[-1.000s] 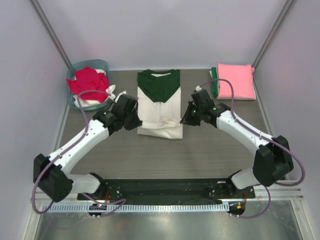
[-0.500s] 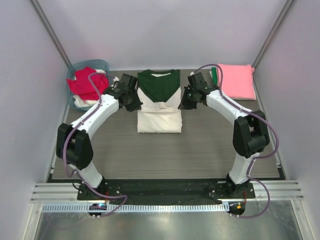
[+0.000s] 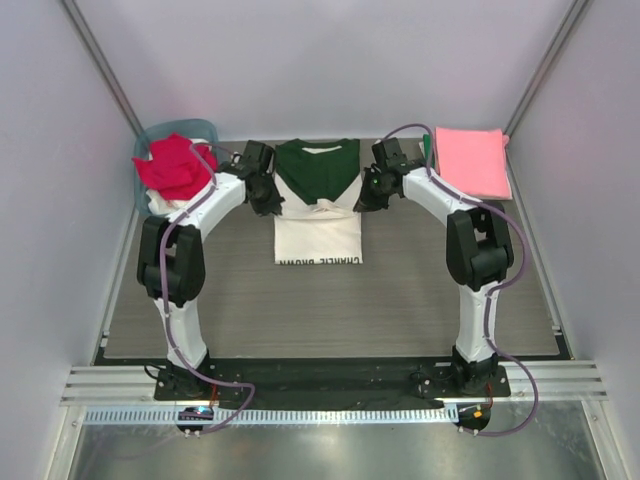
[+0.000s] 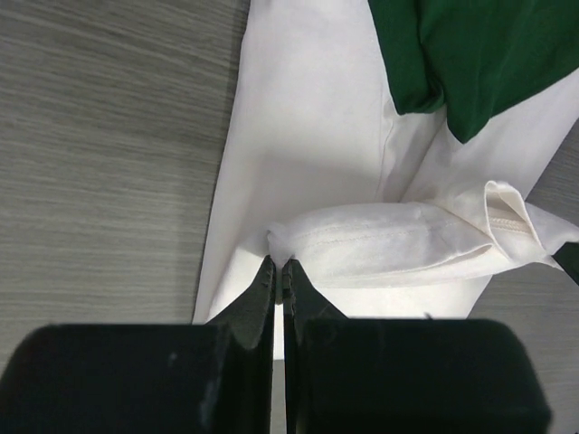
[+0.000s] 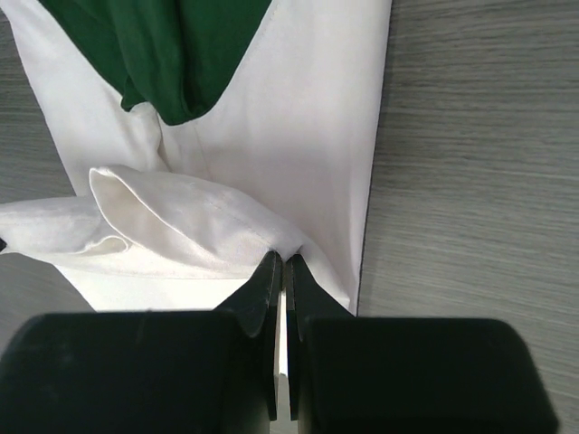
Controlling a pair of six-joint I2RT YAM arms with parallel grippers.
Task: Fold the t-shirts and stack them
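Observation:
The cream t-shirt with dark green shoulders (image 3: 317, 205) lies at the table's back middle, its bottom hem folded up toward the collar, black print showing at the near fold. My left gripper (image 3: 268, 200) is shut on the hem's left corner (image 4: 279, 242). My right gripper (image 3: 365, 196) is shut on the hem's right corner (image 5: 282, 242). The raised hem sags between them (image 4: 398, 242). A folded pink t-shirt (image 3: 471, 160) lies at the back right on a green one (image 3: 429, 150). A red t-shirt (image 3: 172, 165) and white cloth (image 3: 158, 203) fill the basket.
The round teal basket (image 3: 178, 126) stands at the back left corner. Grey walls close the table at the back and sides. Bare wood-grain tabletop (image 3: 320, 310) lies in front of the cream shirt, between the arms.
Both grippers have carried the cream shirt's bottom hem away from me toward the collar, folding the shirt in half; the near fold now shows the black print.

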